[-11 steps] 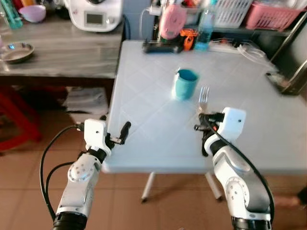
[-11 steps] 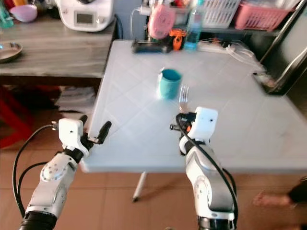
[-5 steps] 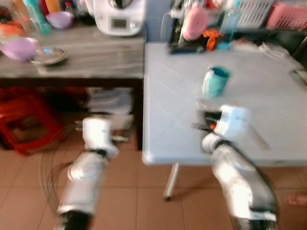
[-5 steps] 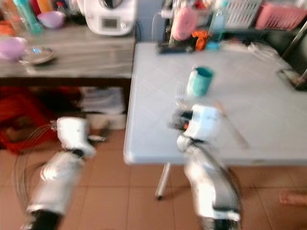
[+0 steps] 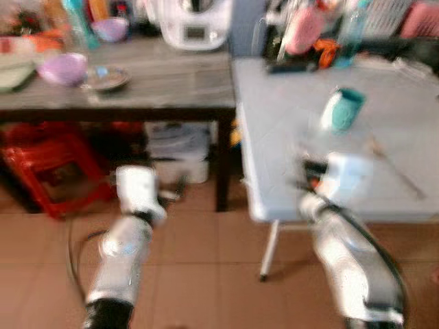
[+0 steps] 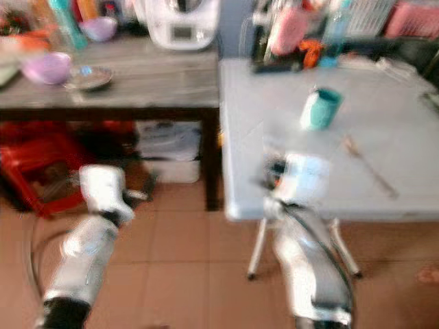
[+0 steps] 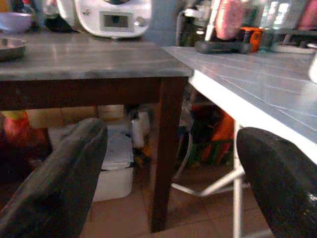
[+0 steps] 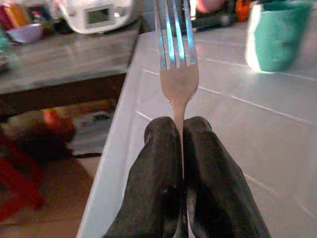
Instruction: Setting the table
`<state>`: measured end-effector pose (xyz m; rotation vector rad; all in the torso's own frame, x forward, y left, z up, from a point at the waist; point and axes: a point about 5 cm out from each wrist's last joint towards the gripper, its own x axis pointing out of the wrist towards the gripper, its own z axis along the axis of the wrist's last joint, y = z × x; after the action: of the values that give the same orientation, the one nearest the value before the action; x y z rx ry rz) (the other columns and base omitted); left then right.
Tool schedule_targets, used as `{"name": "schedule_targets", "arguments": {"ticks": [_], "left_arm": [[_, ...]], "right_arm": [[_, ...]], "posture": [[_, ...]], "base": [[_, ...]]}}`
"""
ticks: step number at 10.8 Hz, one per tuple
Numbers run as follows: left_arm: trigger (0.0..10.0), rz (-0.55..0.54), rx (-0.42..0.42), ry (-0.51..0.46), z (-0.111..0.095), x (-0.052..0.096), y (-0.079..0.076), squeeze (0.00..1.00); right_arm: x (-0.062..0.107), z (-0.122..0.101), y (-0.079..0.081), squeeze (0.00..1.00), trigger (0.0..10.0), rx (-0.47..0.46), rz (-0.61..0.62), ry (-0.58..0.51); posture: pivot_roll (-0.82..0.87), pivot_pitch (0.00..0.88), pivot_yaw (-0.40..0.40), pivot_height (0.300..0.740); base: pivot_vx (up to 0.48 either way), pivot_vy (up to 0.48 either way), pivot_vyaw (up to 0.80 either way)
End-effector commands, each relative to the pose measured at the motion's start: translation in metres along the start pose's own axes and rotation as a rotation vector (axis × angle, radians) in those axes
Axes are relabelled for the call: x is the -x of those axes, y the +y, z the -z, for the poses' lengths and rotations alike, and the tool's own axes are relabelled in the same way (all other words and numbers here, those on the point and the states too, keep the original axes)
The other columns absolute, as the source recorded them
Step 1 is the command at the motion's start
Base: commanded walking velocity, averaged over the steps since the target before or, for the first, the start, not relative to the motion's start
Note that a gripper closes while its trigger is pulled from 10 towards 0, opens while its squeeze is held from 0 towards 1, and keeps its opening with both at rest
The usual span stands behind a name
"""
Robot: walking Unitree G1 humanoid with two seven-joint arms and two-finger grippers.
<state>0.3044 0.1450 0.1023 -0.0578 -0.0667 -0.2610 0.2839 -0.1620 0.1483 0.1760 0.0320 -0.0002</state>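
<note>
The right gripper [image 8: 179, 134] pinched a silver metal fork [image 8: 176, 54] by its thin neck near the teal cup [image 8: 277, 34], where it might pivot loose; the left gripper [image 7: 168, 163] hung spread.

You can read no text here: the display on the white appliance [image 7: 113, 19] at the back of the grey tabletop [image 7: 74, 54] is too blurred to make out.
</note>
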Motion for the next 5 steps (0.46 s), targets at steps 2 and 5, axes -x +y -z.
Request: {"name": "schedule_targets", "arguments": {"ticks": [2,5], "left_arm": [[10.0,-0.019,-0.018,-0.008,-0.003,-0.0013,0.0061,0.0],[10.0,-0.026,-0.016,-0.013,-0.0029,-0.0021,0.0058,0.0]], "right_arm": [[0.0,-0.0071,0.006,0.0,10.0,0.004,-0.026,-0.044],[-0.0007,-0.0086,0.0068,0.0,10.0,0.009,-0.033,-0.057]], "posture": [[0.05,0.07,-0.015,0.74],[0.05,0.067,-0.018,0.74]], "base": [[0.0,0.411,0.0],[0.0,0.415,0.0]]}}
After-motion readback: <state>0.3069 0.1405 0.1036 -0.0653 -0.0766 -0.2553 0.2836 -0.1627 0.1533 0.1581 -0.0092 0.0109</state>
